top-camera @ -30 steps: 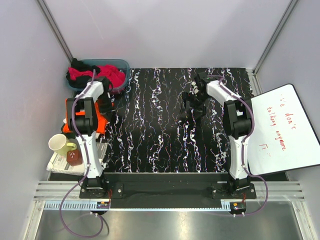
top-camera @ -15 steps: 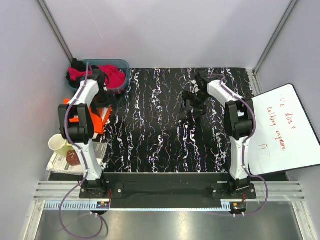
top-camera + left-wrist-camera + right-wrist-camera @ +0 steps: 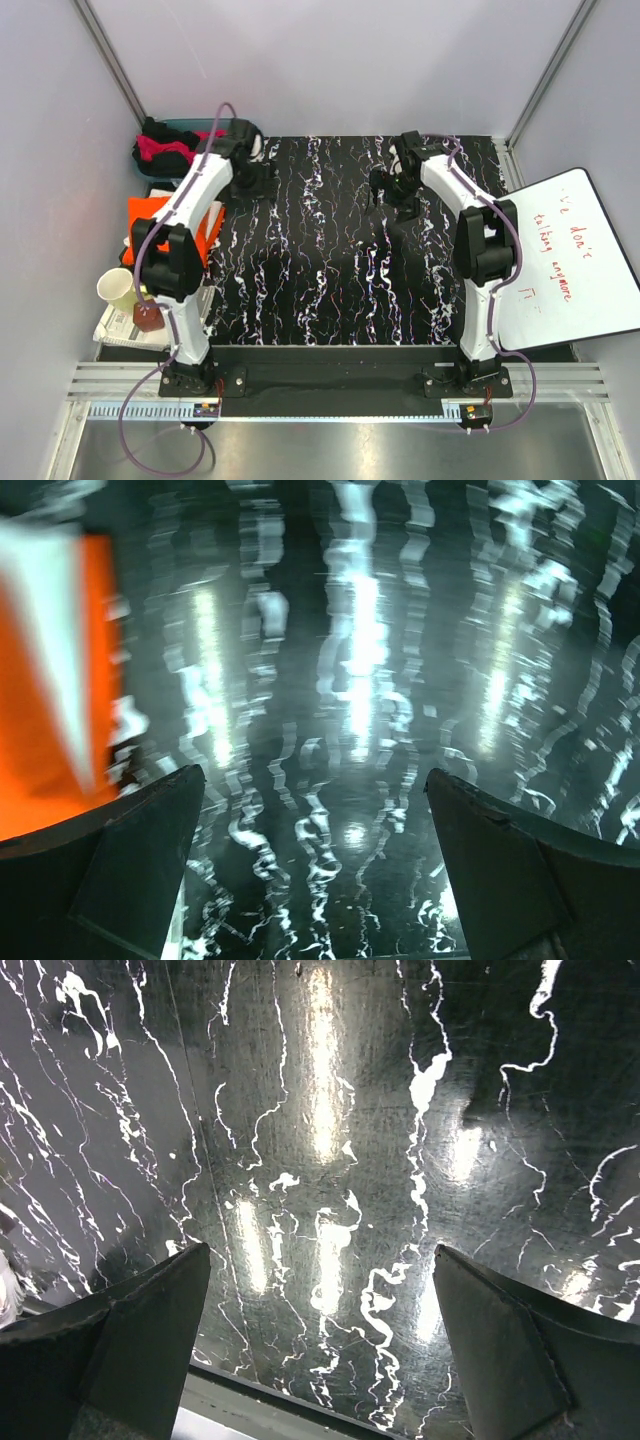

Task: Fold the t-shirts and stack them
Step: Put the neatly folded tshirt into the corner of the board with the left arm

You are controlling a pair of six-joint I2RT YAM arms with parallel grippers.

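Your left gripper (image 3: 315,825) holds its fingers wide over the black marbled table (image 3: 370,630), the orange t-shirt (image 3: 45,690) lying just outside one finger, your right gripper (image 3: 320,1345) gapes equally wide over the marble, and a pink t-shirt (image 3: 149,149) and a black t-shirt (image 3: 157,129) sit heaped in the teal basket (image 3: 192,123) beyond the left fingers.

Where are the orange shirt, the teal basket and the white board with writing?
orange shirt (image 3: 148,213): top view, its flat left part.
teal basket (image 3: 190,124): top view, far rim.
white board (image 3: 600,290): top view, blank lower area.
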